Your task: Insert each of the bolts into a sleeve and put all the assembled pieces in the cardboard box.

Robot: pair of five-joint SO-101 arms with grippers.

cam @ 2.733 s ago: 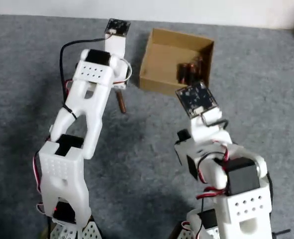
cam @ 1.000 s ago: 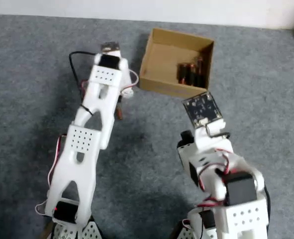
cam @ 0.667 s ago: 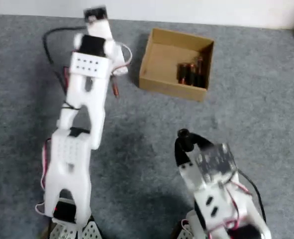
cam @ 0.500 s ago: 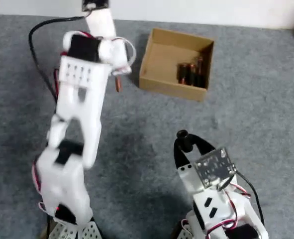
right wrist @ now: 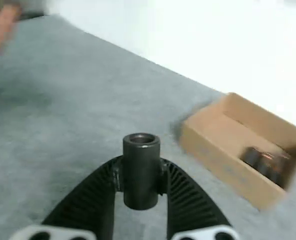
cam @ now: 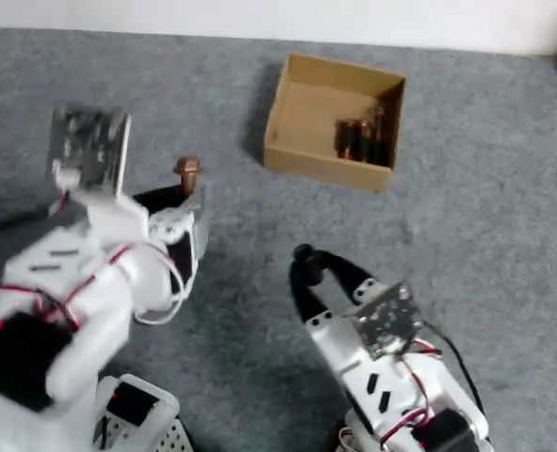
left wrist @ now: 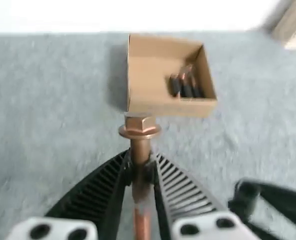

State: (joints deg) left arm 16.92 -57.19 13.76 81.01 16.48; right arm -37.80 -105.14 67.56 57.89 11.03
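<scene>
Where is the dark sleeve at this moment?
The dark sleeve is held in the right gripper. In the high view it sits below the cardboard box, nearer the arms' bases, and to the right of the bolt.

The cardboard box point(cam: 306, 105) is at twelve o'clock from the sleeve point(cam: 304, 255), the bolt point(cam: 188, 172) at ten. Assembled pieces point(cam: 361, 139) lie in the box.

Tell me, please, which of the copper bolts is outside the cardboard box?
The bolt clamped head-up in the left gripper. The other bolts lie inside the cardboard box, close to one wall.
</scene>
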